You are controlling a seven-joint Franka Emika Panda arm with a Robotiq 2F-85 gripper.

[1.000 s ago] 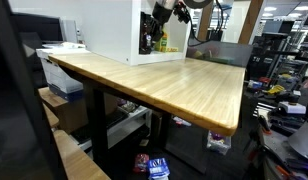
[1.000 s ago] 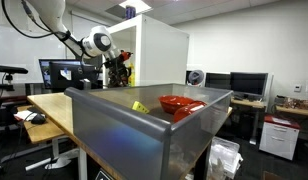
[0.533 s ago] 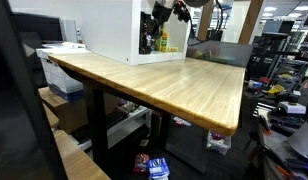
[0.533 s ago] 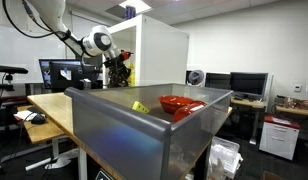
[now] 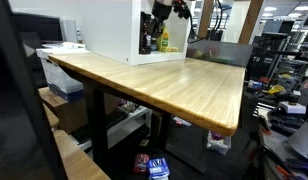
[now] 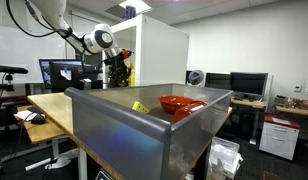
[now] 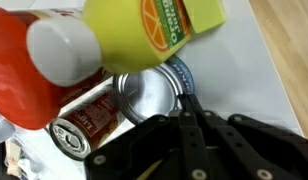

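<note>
This is an office-like robotics lab. Flat black computer monitors (image 6: 246, 84) line the desks, and a long pale wooden worktop (image 5: 164, 80) stands beside cluttered equipment racks (image 5: 284, 62).

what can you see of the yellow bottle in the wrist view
The yellow bottle looks like glossy plastic, with a label showing an orange slice and a lighter green part at one end. It fills the top of the wrist view, blurred. It overlaps the red bottle beside it and a silver-topped can; whether they touch cannot be told. The shut gripper is apart from it, lower in the view.
</note>
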